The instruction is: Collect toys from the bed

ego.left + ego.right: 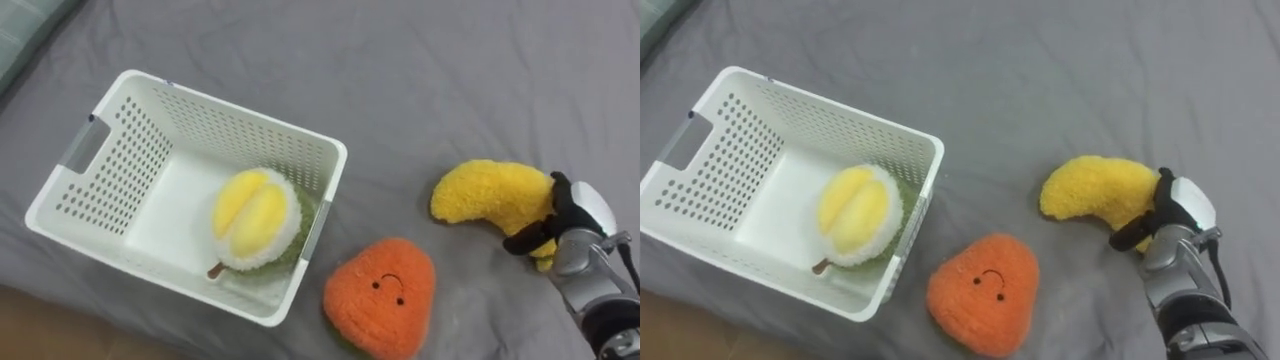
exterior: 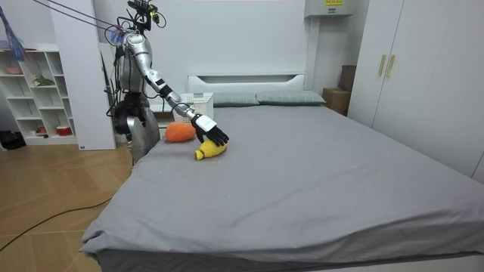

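Seen from the robot's head, a grey bed (image 1: pixel 420 80) carries three plush toys. At 9 o'clock sits a white basket (image 1: pixel 110 170) with perforated walls, and a yellow-and-green durian plush (image 1: pixel 255 218) lies inside it against its near right wall. At 5 o'clock, just beside the basket's corner, an orange plush (image 1: pixel 380 297) with a small stitched face lies on the sheet. At 3 o'clock lies a yellow banana plush (image 1: pixel 495 197). The right robot hand (image 1: pixel 572 212) has its dark fingers open round the banana's right end. In the room view the robot stands at the bedside, with that arm stretched over the mattress.
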### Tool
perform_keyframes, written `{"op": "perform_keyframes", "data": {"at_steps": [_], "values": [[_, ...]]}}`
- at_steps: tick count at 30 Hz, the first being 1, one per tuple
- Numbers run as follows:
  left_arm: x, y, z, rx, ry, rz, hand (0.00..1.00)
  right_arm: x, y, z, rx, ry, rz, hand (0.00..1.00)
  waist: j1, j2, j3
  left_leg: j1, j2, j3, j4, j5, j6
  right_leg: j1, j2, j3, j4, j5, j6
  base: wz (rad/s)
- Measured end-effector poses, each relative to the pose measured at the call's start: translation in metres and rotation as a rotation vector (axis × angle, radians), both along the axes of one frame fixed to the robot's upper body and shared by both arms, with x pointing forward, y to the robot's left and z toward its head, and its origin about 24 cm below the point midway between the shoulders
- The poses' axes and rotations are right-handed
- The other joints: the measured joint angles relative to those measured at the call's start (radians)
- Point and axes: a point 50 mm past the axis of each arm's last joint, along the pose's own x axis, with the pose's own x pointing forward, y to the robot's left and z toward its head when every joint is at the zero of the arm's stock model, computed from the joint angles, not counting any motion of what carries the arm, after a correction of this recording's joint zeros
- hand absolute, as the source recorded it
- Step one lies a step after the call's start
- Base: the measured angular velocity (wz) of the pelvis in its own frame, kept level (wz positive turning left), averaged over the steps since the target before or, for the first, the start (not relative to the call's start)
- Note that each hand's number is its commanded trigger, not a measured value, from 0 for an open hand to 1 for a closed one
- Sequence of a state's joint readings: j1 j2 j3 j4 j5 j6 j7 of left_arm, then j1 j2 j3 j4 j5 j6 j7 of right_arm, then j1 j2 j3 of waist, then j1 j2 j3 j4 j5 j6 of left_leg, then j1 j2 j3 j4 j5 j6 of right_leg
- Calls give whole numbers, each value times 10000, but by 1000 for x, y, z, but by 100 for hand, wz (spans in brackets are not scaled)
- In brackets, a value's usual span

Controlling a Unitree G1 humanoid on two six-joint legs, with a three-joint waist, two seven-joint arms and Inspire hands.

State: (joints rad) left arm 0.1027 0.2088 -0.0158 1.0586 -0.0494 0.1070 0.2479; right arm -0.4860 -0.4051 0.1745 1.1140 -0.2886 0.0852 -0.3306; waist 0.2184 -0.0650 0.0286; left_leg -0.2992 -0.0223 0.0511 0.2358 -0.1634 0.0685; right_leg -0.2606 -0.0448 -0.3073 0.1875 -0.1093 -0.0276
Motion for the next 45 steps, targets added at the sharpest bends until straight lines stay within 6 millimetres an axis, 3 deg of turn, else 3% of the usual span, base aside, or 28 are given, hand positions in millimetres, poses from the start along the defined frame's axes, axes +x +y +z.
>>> {"op": "perform_keyframes", "data": {"at_steps": [6, 19, 23, 31, 33, 37, 43, 45], "values": [[0, -3, -1, -218, -60, 174, 0, 0, -2, 0, -144, -90, -137, 100, 64, 37, 45, -142, -70, -217, -20, 59, 27, -51, -66, -250, -4, -1, 2, 14], [-2, -4, -2, -352, 32, 0, 0, -5, -10, 0, -311, -332, -640, 100, 21, 59, 37, -180, -83, -290, -18, 99, 9, -59, -72, -274, -38, -2, 4, 1], [-3, -3, -2, -416, 72, -24, 0, -6, -22, 8, -408, -482, -806, 100, 7, 64, 34, -143, -93, -281, -2, 113, 24, -21, -91, -273, -31, -2, 4, 0], [-13, -1, -1, -397, -2, 100, 0, -5, -26, 14, -285, -603, -617, 100, -489, 51, -2, 650, -88, -248, -230, 116, 19, 674, -86, -249, -24, -15, 25, -1], [-15, 5, 0, -328, -148, 563, 0, 2, -24, 24, -58, -1327, -603, 100, -607, -70, -139, 825, -82, -108, -355, 161, 17, 739, -82, -185, -23, -16, 26, -14], [-21, 11, 2, -215, -198, 1135, 0, 15, -13, 51, 105, -2856, -37, 100, -834, -134, -181, 1363, -57, 50, -454, 160, 16, 1158, -55, -3, -32, -17, 27, -11], [-36, 14, 1, -144, 67, 1362, 0, 19, 21, 96, -53, -5021, 1899, 100, -1087, -126, -325, 2315, -72, 123, -722, 155, 19, 1959, -55, 124, -33, -51, 81, -6], [-39, 12, 0, -200, 142, 1469, 0, 22, 35, 115, 30, -5677, 2589, 100, -1058, -121, -325, 2564, -68, 280, -761, 153, 21, 2160, -43, 307, -59, -53, 82, -18]]}}
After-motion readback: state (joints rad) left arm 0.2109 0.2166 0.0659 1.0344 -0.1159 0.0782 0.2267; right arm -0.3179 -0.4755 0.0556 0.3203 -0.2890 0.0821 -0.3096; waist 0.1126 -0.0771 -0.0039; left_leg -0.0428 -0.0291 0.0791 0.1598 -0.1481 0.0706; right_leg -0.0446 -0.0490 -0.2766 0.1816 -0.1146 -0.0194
